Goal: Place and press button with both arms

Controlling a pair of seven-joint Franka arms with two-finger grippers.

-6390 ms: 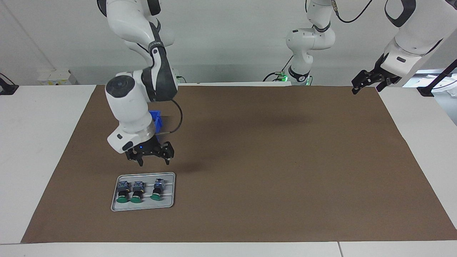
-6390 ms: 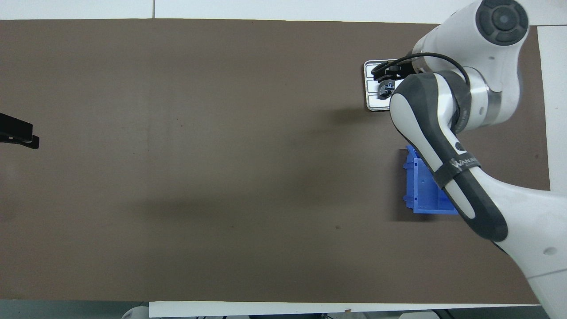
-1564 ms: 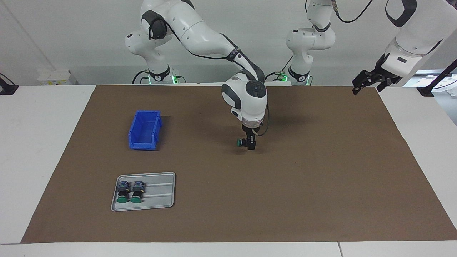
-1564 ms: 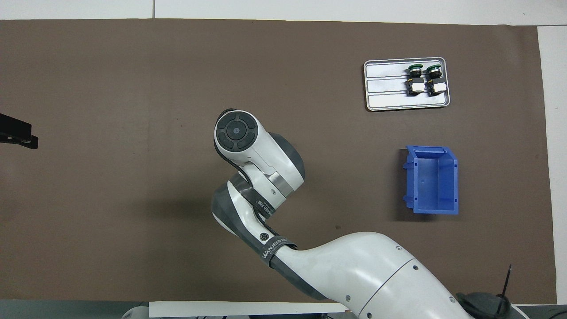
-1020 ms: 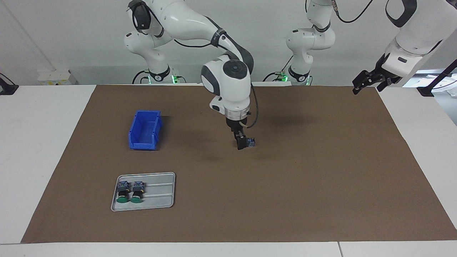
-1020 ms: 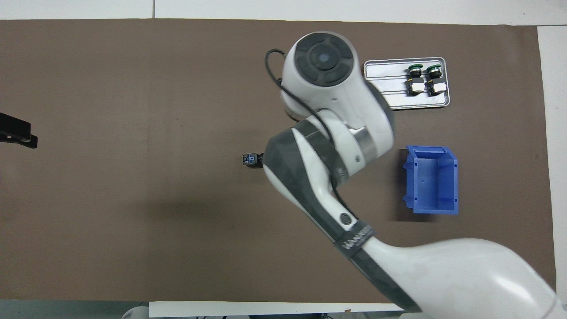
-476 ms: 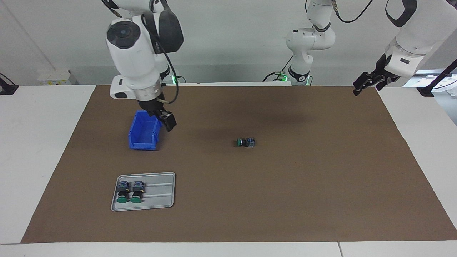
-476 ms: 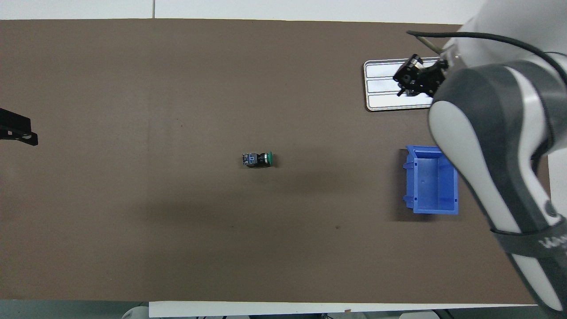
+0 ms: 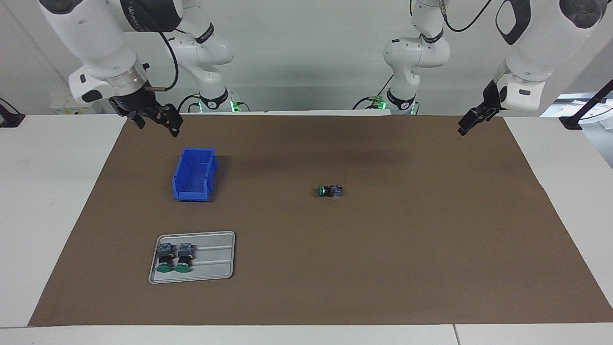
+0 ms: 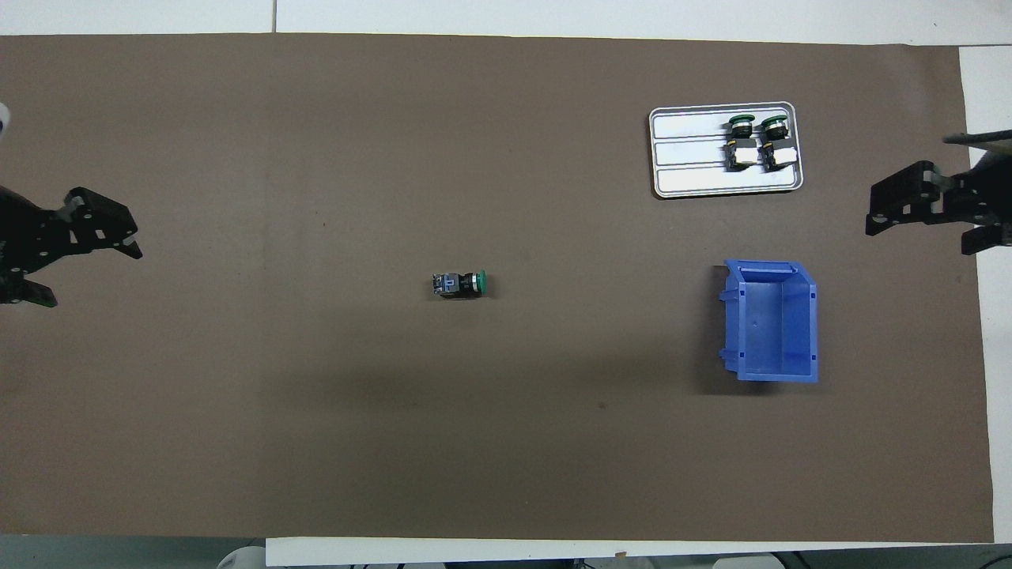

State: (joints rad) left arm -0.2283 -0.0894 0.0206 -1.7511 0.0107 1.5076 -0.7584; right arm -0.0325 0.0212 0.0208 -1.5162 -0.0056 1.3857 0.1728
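Observation:
One button (image 9: 329, 191) (image 10: 459, 284) lies on its side in the middle of the brown mat, green cap toward the right arm's end, with nothing touching it. Two more buttons (image 9: 174, 257) (image 10: 757, 142) lie side by side in the grey tray (image 9: 215, 261) (image 10: 688, 162). My right gripper (image 9: 157, 125) (image 10: 917, 237) hangs open and empty over the mat's edge at the right arm's end. The left gripper (image 9: 467, 127) (image 10: 87, 276) hangs open and empty over the mat's edge at the left arm's end.
An empty blue bin (image 9: 191, 195) (image 10: 812, 324) stands on the mat nearer to the robots than the tray, at the right arm's end. The brown mat (image 9: 383, 268) covers most of the white table.
The right arm has swung up and away from above the grey tray to the mat's edge. The left gripper has come a little inward over the mat. The button has moved from the tray to the middle of the mat.

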